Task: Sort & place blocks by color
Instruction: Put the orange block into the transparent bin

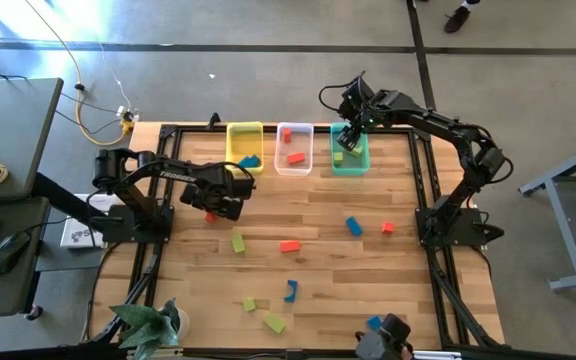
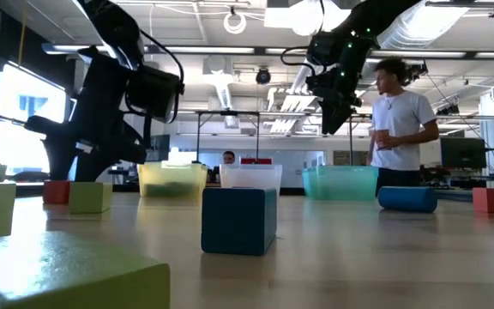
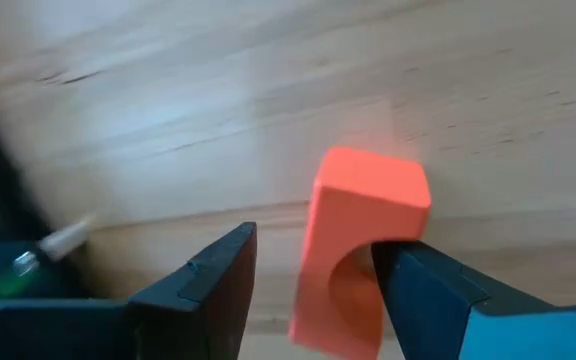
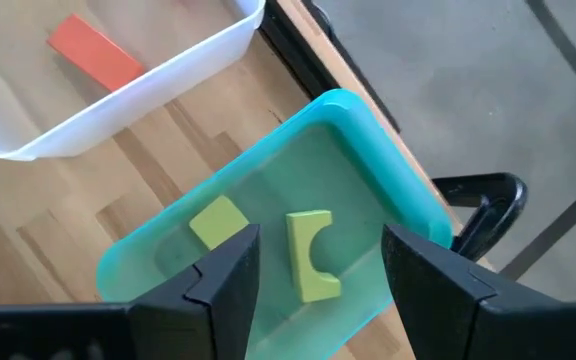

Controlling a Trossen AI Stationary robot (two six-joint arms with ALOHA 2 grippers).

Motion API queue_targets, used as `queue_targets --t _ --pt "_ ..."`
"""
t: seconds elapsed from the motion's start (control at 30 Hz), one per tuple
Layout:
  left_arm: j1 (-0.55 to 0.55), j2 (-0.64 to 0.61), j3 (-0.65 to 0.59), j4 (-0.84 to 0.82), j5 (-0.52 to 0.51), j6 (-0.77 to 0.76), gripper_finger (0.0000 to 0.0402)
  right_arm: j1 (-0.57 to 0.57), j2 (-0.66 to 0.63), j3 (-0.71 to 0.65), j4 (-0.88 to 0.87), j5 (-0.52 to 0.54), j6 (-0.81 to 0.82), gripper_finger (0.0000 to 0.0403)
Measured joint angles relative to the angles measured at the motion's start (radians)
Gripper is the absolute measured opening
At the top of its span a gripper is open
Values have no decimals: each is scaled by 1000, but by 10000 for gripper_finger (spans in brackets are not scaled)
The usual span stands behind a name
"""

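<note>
My left gripper [image 1: 218,207] hangs open above the table's left part, over a red-orange arch block [image 1: 209,215]. In the left wrist view the block [image 3: 368,230] shows between the two fingers [image 3: 208,285]. In the low view it [image 2: 56,190] rests on the table below the gripper [image 2: 157,94]. My right gripper [image 1: 351,135] is open and empty above the teal bin [image 4: 368,130]. A yellow-green cube [image 4: 218,222] and a yellow-green arch [image 4: 311,255] lie in that bin.
A yellow bin [image 1: 245,130] holding a blue block and a clear bin [image 1: 294,165] holding two red blocks stand left of the teal bin [image 1: 350,168] at the far edge. Loose blocks lie mid-table and near the front edge. A person [image 2: 397,120] stands beyond the table.
</note>
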Motion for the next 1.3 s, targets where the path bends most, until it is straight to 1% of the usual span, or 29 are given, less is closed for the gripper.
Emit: queue_targets --t 0.1,0.2,0.37,0.47,0.5,0.63,0.8,0.97,1.13,1.3 --pt "10 -3 -28 59 17 27 173 0 0 -1 -4 -21 15 197" --pt "14 -5 -39 75 29 28 147 0 0 -1 -5 -38 17 197" --pt "14 -4 -40 89 33 36 76 0 0 -1 -6 -39 36 197" --pt "14 -5 -41 98 32 86 31 0 0 -1 -6 -39 37 197" --pt "14 -5 -39 98 33 98 21 0 0 -1 -6 -39 37 197" --pt "14 0 -10 97 42 126 20 0 0 -1 -5 -39 37 197" --pt "14 -5 51 141 77 154 22 0 0 -1 -6 -39 37 197" --pt "14 -5 126 204 78 185 21 0 0 -1 -5 -47 37 197" --pt "15 -5 205 323 78 204 23 0 0 -1 -5 -64 37 197" --pt "28 -6 259 525 77 225 23 0 0 -1 -5 -65 37 197"
